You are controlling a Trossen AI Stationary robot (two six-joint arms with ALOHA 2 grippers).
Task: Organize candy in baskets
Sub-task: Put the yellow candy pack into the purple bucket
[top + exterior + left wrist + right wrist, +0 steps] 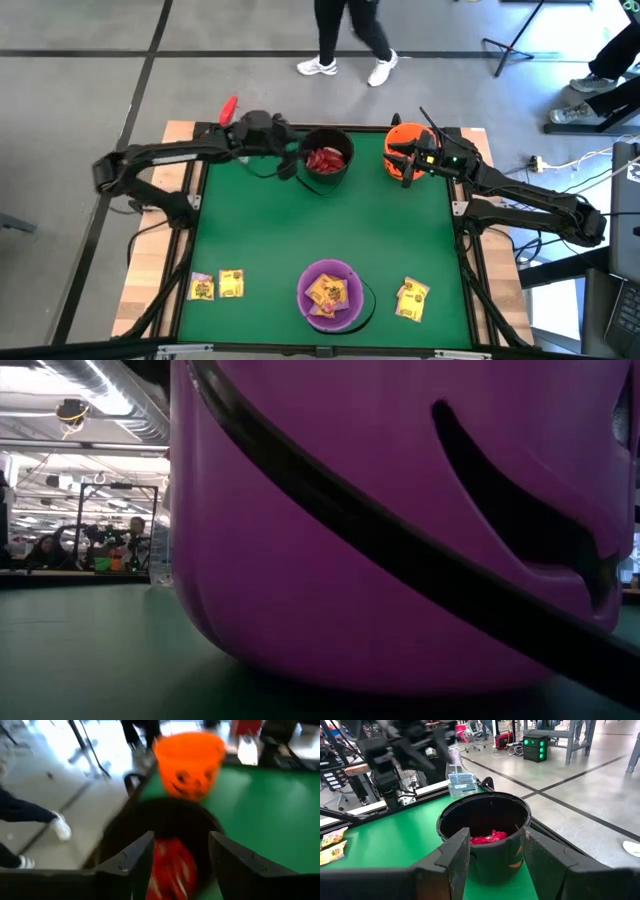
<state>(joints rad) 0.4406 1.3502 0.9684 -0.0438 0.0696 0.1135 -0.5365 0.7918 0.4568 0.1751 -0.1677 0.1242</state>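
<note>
Left hand (288,165): fingers apart, empty, at the black bucket (326,172) rim.
Right hand (400,165): fingers apart, above the orange bucket (404,143).
Red candy (325,158): inside black bucket.
Yellow candy (218,286): on bench (330,235), some in purple bucket (329,295).

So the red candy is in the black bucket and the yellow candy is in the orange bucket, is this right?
Not quite. The red candy is in the black bucket, but the yellow candy lies in the purple bucket, as the high view shows.
</note>
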